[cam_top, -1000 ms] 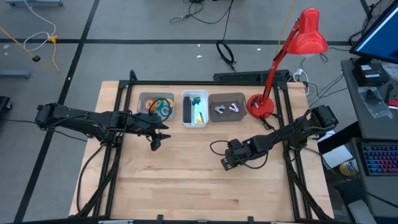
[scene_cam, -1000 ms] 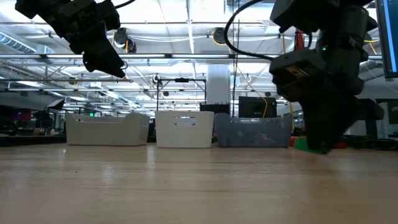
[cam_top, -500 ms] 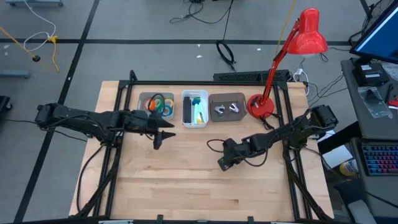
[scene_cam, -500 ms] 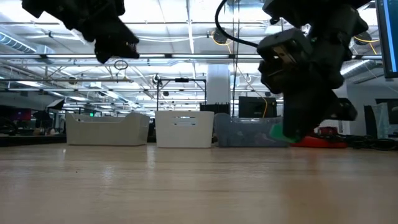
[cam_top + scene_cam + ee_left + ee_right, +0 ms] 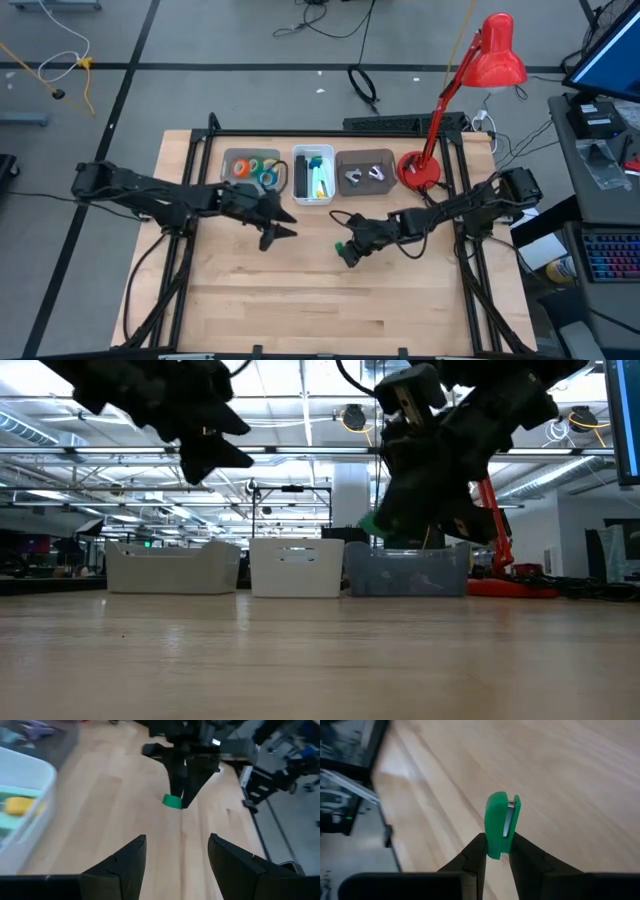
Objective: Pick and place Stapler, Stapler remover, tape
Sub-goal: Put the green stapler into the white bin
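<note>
A pale wooden table (image 5: 330, 300) stands on a grey floor, with a red desk lamp (image 5: 470, 80) at its far edge and a hall of ceiling lights behind. Three bins sit in a row: a grey one (image 5: 232, 158) holding the tape rolls (image 5: 255, 170), a white one (image 5: 313, 176), and a second grey one (image 5: 365, 172). The right gripper (image 5: 496, 851) is clamped on a green stapler (image 5: 500, 824), held above the table's middle. The left gripper (image 5: 176, 855) hangs spread and empty near the bins.
</note>
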